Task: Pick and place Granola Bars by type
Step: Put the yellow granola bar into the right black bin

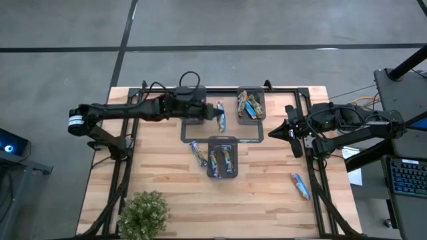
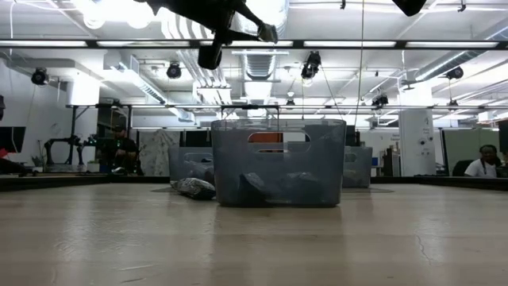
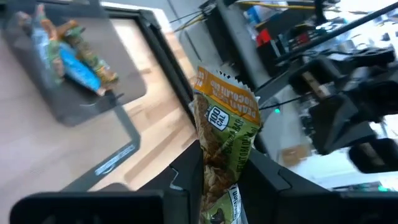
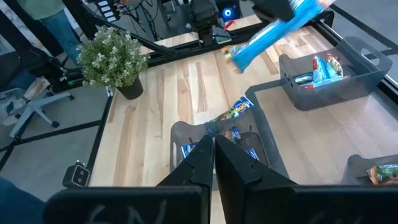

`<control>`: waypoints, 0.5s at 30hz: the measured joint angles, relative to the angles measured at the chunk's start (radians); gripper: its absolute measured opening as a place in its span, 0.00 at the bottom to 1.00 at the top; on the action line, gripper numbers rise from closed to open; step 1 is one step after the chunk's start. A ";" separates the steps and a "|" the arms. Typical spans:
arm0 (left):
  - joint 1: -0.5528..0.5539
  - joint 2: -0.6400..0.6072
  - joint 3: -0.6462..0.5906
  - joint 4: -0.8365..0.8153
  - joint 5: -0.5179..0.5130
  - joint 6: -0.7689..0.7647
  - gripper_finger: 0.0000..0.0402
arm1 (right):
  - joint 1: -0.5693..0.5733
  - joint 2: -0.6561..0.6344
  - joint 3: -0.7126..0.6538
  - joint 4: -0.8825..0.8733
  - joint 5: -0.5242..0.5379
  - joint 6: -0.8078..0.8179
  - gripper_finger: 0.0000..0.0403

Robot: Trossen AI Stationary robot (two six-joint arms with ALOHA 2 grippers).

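Note:
My left gripper (image 1: 215, 117) reaches in from the table's left and is shut on a granola bar (image 3: 225, 127), whose wrapper is green and orange on one side and light blue on the other (image 4: 280, 30). It hangs above the table between the far left tray (image 1: 193, 125) and the far right tray (image 1: 251, 105). Both trays hold bars, as does the middle tray (image 1: 223, 159). One loose bar (image 1: 197, 152) lies flat on the table beside the middle tray, another (image 1: 300, 185) near the right edge. My right gripper (image 1: 275, 133) waits shut at the right, holding nothing. My left gripper pinches the bar near one end (image 3: 219, 182) between its two fingers. The fingers come nearly level from the table's left and point across the bar. The rest of the bar sticks out to the sides of the fingertips, lifted clear of table and trays.
A potted plant (image 1: 142, 213) stands at the near left corner. A black frame (image 1: 293, 90) with cables borders the far and right sides. Bare wood (image 1: 267, 193) lies between the middle tray and the near edge. People sit in the room beyond the table.

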 joint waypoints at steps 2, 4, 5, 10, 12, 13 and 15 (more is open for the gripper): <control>0.016 0.006 0.000 0.031 0.012 0.000 0.17 | 0.000 0.000 0.000 0.000 0.000 0.000 0.02; 0.034 0.011 0.005 0.026 0.017 0.001 0.17 | 0.000 0.000 0.000 0.000 0.000 0.000 0.02; 0.044 0.016 0.010 0.024 0.024 0.001 0.17 | 0.000 0.000 0.000 0.000 0.000 0.000 0.02; 0.084 0.057 0.058 0.027 0.078 0.018 0.17 | 0.000 0.000 0.000 0.000 0.000 0.004 0.02; 0.098 0.083 0.087 0.027 0.098 0.034 0.17 | 0.000 0.000 0.000 0.000 0.000 0.005 0.02; 0.106 0.096 0.103 0.023 0.107 0.042 0.17 | 0.000 0.000 0.000 0.000 0.000 0.006 0.02; 0.123 0.130 0.142 0.027 0.121 0.047 0.17 | 0.000 0.000 0.000 0.000 0.000 0.008 0.02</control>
